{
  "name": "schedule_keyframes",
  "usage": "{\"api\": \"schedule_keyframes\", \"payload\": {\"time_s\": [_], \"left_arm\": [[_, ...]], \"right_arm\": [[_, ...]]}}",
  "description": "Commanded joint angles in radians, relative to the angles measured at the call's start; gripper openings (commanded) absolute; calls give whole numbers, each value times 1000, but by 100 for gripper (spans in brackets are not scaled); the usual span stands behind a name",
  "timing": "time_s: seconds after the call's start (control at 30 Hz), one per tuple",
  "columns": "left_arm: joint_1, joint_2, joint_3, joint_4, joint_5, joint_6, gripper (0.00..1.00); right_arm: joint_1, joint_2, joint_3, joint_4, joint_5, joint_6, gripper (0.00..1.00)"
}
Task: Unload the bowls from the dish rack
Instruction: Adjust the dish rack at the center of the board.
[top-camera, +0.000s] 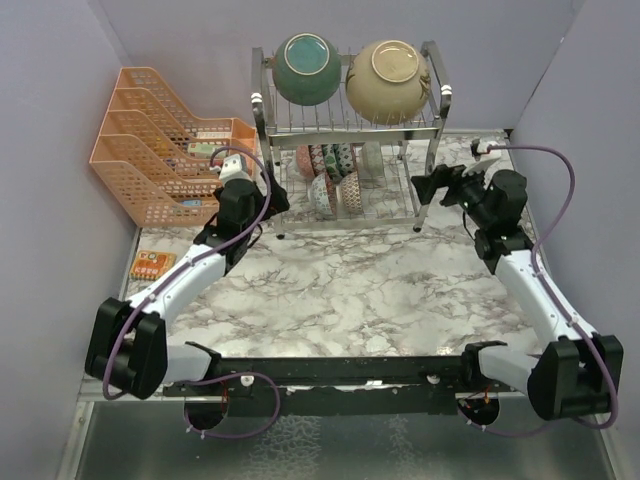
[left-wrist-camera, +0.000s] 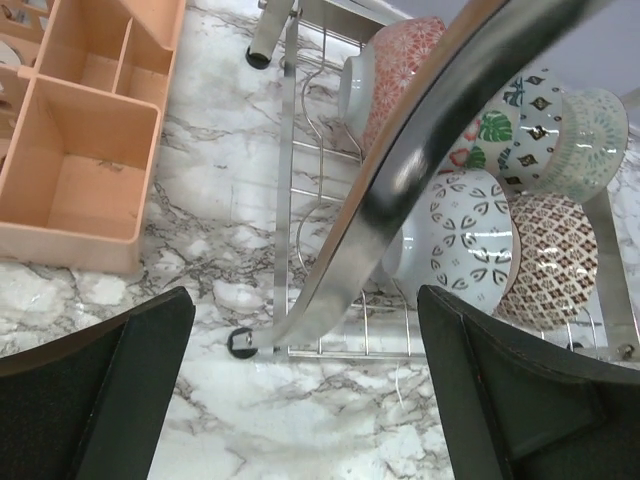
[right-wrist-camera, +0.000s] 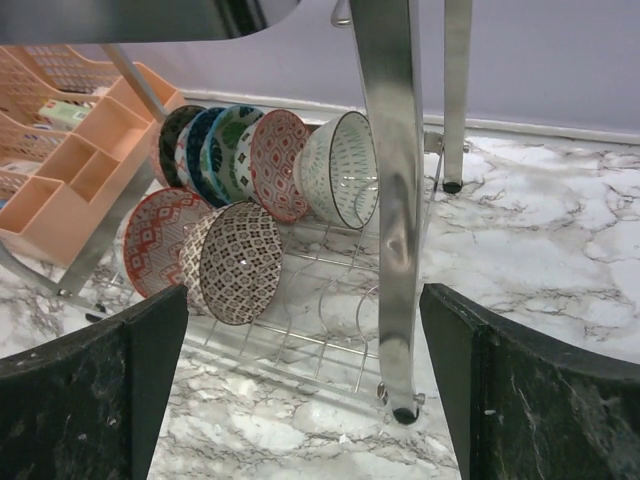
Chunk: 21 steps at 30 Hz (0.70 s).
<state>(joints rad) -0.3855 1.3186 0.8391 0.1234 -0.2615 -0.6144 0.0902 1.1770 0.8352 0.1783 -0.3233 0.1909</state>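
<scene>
The dish rack (top-camera: 345, 126) stands at the far edge of the worktop (top-camera: 350, 290), its long axis running left to right. On its upper tier the teal bowl (top-camera: 307, 68) and the cream bowl (top-camera: 388, 82) sit side by side, mouths facing down. Below them, the small bowls (right-wrist-camera: 270, 165) stand on edge in a row. The left gripper (top-camera: 268, 200) and the right gripper (top-camera: 432, 187) are spread wide, each around a front leg, holding nothing

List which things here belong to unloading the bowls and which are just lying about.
Job in hand: teal bowl; cream bowl; small patterned bowls; dish rack.
Lying about: orange mesh organizer; small orange packet.
</scene>
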Motion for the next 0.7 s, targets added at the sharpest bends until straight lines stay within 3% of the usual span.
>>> {"api": "schedule_keyframes", "payload": {"time_s": [0.0, 0.1, 0.3, 0.4, 0.67], "left_arm": [[6, -95, -77, -5, 36, 14, 94], [5, -142, -126, -6, 38, 7, 85], [5, -149, -193, 44, 40, -25, 50], [6, -91, -189, 72, 57, -37, 43], [6, 24, -158, 117, 76, -67, 42]], "right_arm": [[3, -106, -72, -19, 0, 42, 99], [3, -140, -109, -8, -31, 55, 87], [3, -98, -147, 0, 49, 128, 32], [3, -40, -156, 21, 80, 142, 26], [3, 86, -92, 18, 142, 113, 21]]}}
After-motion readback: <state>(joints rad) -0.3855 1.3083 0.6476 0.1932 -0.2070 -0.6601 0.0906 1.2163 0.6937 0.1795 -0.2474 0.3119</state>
